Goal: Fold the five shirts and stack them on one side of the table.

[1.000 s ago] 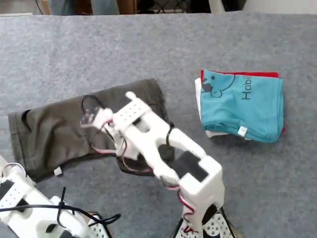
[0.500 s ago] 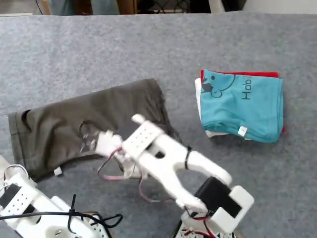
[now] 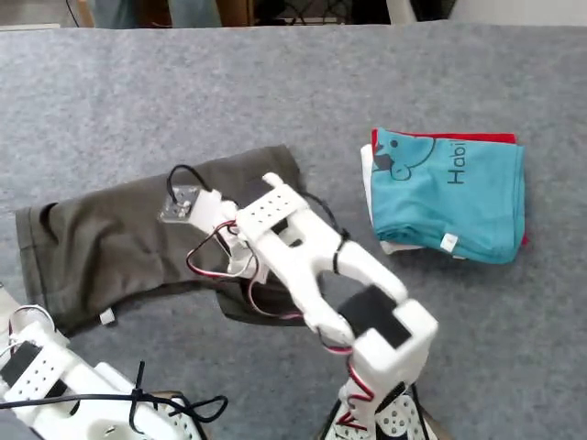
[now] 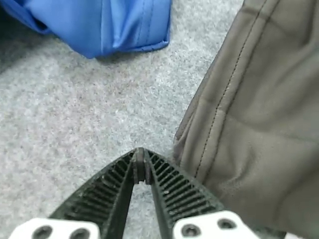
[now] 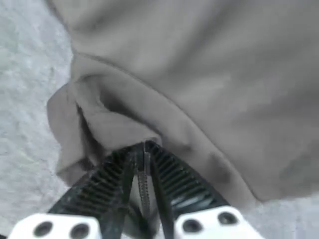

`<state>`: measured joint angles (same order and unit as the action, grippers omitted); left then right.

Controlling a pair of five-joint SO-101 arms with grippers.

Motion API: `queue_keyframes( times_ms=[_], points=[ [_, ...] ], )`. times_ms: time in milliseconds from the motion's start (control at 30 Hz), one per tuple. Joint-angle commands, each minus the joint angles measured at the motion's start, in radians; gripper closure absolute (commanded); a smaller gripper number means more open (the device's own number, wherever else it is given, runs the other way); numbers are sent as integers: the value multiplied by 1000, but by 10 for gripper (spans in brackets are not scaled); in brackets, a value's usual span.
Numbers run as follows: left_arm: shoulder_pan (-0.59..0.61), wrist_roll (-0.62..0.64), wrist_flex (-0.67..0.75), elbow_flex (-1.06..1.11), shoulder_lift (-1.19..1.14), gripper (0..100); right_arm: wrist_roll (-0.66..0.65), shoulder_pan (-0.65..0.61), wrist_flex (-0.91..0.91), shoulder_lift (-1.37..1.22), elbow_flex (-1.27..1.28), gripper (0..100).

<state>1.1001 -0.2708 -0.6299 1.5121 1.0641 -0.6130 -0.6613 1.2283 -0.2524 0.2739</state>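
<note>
High view, lower left of the frame: the left arm (image 3: 46, 376) sits low at the near edge of the grey bench (image 3: 275, 82), apparently parked there to leave the working space to its partner. The left end effector (image 4: 139, 159) is clenched on nothing. Its ribbed tips meet over bare bench just beside the stitched edge of the olive shirt (image 3: 101, 243), and a blue cloth (image 4: 109, 25) lies beyond at the top of the left wrist frame.

Rising from bottom centre, the right arm (image 3: 312, 266) stretches up and left across the shirt, which lies flat in a long band from the left edge to mid-frame, one corner tucked under beside the arm. The right end effector (image 5: 144, 149) is closed, its tips against a rolled fold of the olive cloth. Whether any fabric is pinched between them cannot be told. The reach suggests the fold is being worked over or pressed flat.

Well apart, at right of centre, the stack (image 3: 449, 197) of finished shirts waits with a teal one on top and red and white edges showing beneath, probably kept to that side so the middle stays free for folding.
</note>
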Motion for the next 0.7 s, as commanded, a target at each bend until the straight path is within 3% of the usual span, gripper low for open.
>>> queue_keyframes(
  times_ms=[0,333,667],
  points=[
    [1,6,15,-5,15,970,-9,-3,-5,-30,-53,984],
    [1,5,15,-5,15,970,-38,-29,158,-21,-13,985],
    [-1,3,15,-15,15,970,-38,-120,144,219,180,985]
  ],
)
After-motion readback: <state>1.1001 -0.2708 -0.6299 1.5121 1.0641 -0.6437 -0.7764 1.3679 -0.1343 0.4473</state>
